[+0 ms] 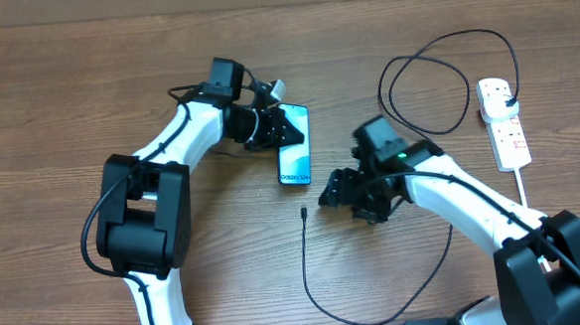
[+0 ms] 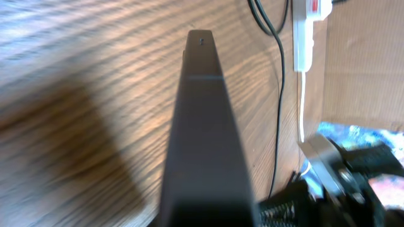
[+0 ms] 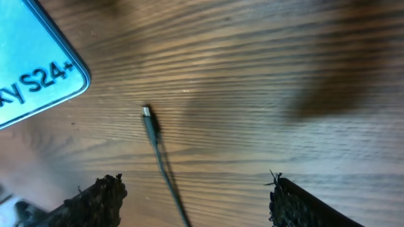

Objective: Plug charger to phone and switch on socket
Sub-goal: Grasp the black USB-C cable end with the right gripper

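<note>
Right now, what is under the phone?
The phone sits over the wooden table, and nothing sticks out around its edges. Its underside is hidden, and the left fingers, shut on its far end, cover that part.

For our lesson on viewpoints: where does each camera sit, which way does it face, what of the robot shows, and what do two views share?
Overhead: above the table, facing down; left arm, right arm, phone, cable, power strip show.
Left wrist: on the left arm, looking along the phone's edge towards the power strip; the right arm shows.
Right wrist: on the right arm, facing down at the cable tip; own fingers frame it.
Shared: overhead and right wrist both show phone and cable tip.
</note>
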`<act>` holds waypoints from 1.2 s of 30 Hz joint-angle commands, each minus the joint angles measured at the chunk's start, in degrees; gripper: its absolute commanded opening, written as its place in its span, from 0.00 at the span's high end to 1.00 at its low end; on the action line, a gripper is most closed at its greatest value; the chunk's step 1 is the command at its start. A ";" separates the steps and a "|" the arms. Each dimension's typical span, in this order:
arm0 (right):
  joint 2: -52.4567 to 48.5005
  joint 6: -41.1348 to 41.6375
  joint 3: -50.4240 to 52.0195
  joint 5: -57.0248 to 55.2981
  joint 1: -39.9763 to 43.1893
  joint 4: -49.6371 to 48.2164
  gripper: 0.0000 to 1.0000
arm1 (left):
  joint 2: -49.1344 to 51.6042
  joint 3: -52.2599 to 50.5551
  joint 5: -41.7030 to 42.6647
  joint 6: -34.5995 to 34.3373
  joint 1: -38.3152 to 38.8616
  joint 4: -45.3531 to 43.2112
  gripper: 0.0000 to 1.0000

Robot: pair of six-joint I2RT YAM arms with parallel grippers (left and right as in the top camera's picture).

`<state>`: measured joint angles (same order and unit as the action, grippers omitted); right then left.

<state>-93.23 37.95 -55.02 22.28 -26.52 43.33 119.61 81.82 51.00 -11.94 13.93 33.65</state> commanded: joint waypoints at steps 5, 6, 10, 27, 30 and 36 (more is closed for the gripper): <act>-0.22 12.55 -2.58 -18.51 -11.02 0.98 0.27 | -2.36 0.02 2.10 -0.48 -2.71 0.28 0.96; -0.22 13.20 -2.58 -20.46 -12.17 1.01 0.27 | -2.36 0.02 1.42 -0.52 -2.80 0.44 0.96; -0.24 16.83 -2.36 -26.29 -16.39 0.24 0.32 | -2.36 0.02 0.68 -0.52 -2.78 0.76 0.96; -0.35 17.97 -2.32 -31.23 -20.79 -3.67 0.42 | -2.36 0.02 0.68 -0.52 -2.67 0.79 0.96; -0.35 17.97 -2.32 -31.21 -20.79 -3.85 0.42 | -2.36 0.02 0.66 -0.50 -2.67 0.81 0.96; -0.35 17.68 -2.32 -31.04 -20.76 -3.78 0.25 | -2.36 0.02 -0.17 -0.52 -2.67 0.81 0.96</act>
<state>-93.27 55.90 -56.88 -7.88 -47.07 39.70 119.63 81.82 50.15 -12.10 11.14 34.50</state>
